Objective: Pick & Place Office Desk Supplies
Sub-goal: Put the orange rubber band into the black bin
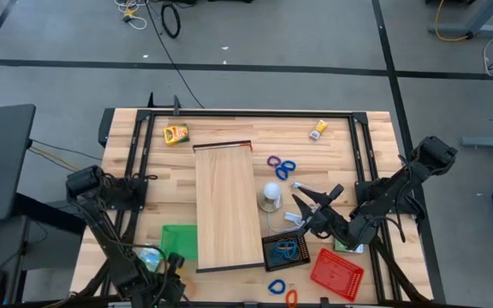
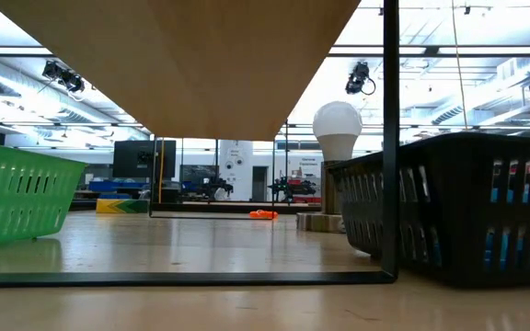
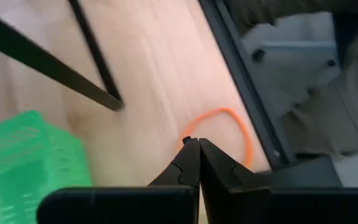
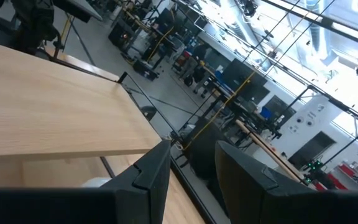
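Left tool is down at the near-left corner of the worktop, right by the green mesh tray. Its two fingers are pressed together with nothing visibly between them, and the tips sit over the edge of an orange loop lying flat on the wood close to the worktop's edge.

Right tool hovers over the right half, between the long pale board and the right side of the frame. Its fingers are parted, maybe halfway, and they hold nothing. In its wrist view you just see the board running off into the room.

Where the supplies are: a purple loop and two blue loops sit just right of the board, touching each other. A yellow-and-green card box is at the far left, and a small yellow box at the far right. The black mesh tray has blue loops inside it, plus something orange I can't make out. Another blue loop and an orange loop lie at the near edge, beside the red mesh tray.

There's also a white bulb standing just right of the board.
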`<control>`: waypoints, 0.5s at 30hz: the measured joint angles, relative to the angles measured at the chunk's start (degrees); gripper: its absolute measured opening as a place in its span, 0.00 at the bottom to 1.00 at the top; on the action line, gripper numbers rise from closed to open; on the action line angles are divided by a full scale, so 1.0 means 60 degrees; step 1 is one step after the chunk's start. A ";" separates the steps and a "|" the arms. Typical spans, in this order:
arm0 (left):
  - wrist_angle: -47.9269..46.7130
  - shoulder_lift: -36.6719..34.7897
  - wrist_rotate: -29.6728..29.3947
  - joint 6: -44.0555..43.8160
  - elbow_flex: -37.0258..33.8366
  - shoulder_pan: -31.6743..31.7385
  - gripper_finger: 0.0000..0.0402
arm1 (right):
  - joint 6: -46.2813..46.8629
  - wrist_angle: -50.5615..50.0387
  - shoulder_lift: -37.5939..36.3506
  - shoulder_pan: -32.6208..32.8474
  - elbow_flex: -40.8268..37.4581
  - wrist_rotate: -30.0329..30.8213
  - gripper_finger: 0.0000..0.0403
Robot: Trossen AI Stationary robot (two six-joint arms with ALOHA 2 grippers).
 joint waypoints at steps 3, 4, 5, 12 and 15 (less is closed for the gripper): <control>0.0333 0.0000 0.0964 0.0258 0.0000 0.0077 0.01 | -0.0039 0.0000 0.0000 0.0000 0.0000 0.0000 0.34; 0.0409 0.0000 0.1161 0.0238 0.0000 0.0130 0.01 | -0.0039 0.0000 0.0000 0.0000 0.0000 0.0000 0.34; 0.0443 0.0000 0.1253 0.0188 0.0002 0.0189 0.03 | -0.0039 -0.0003 0.0000 0.0000 0.0000 0.0003 0.34; 0.0347 0.0000 0.1656 -0.0112 -0.0007 0.0845 0.27 | -0.0039 -0.0004 0.0000 0.0000 0.0000 0.0000 0.34; 0.0350 0.0000 0.1667 0.0069 -0.0007 0.1020 0.42 | -0.0039 -0.0004 0.0000 0.0000 0.0000 0.0004 0.34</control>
